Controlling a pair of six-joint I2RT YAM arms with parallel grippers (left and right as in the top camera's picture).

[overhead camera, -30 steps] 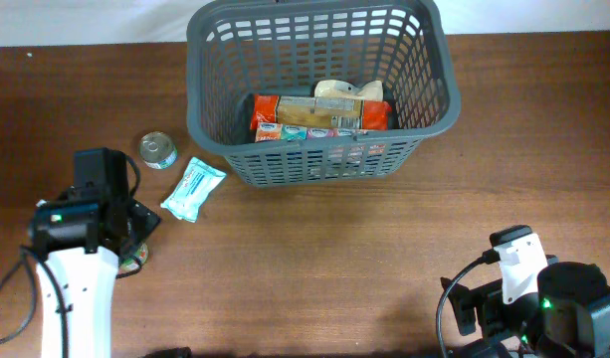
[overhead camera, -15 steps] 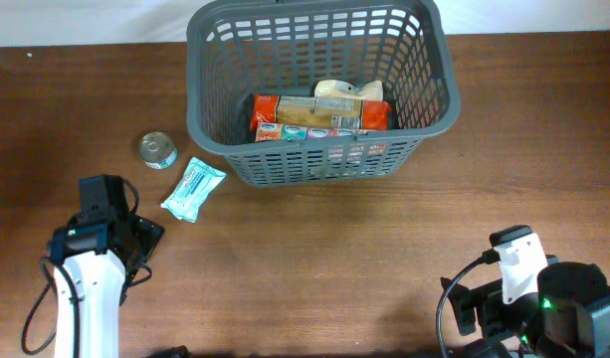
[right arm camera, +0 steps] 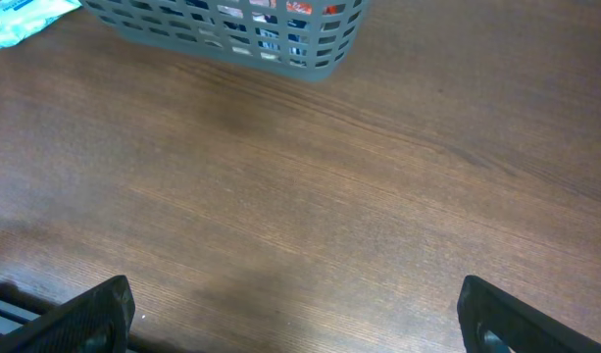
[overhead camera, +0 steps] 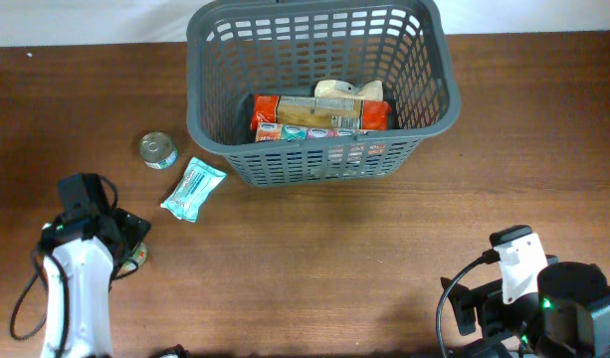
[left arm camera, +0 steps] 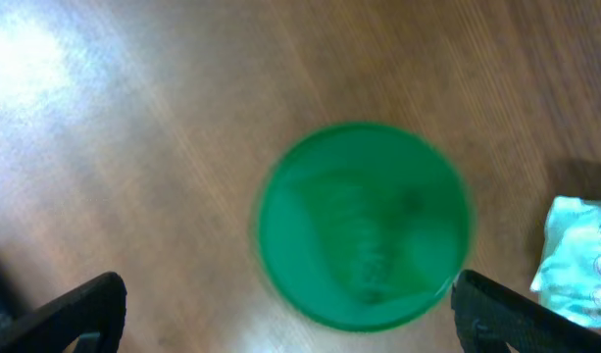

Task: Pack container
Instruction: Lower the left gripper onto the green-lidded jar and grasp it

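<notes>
Lying well beyond left fingers point(left arm camera: 89, 316): container point(overhead camera: 319, 167).

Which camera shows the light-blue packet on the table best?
Overhead: the whole light-blue packet lies unobstructed beside the container. Left wrist catches only a blurred piece of it at its right edge; right wrist only a corner at top left.

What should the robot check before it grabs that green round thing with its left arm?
1. Left gripper open: ok, fingers wide apart.
2. Green round thing between the fingers: not yet, it lies off towards the right one.
3. Light-blue packet clear of the fingers: ok, it lies apart from them.
4. Room in the container: ok, packets cover only part of its floor.
5. Right gripper out of the way: ok, open over the table, apart from the container.
</notes>
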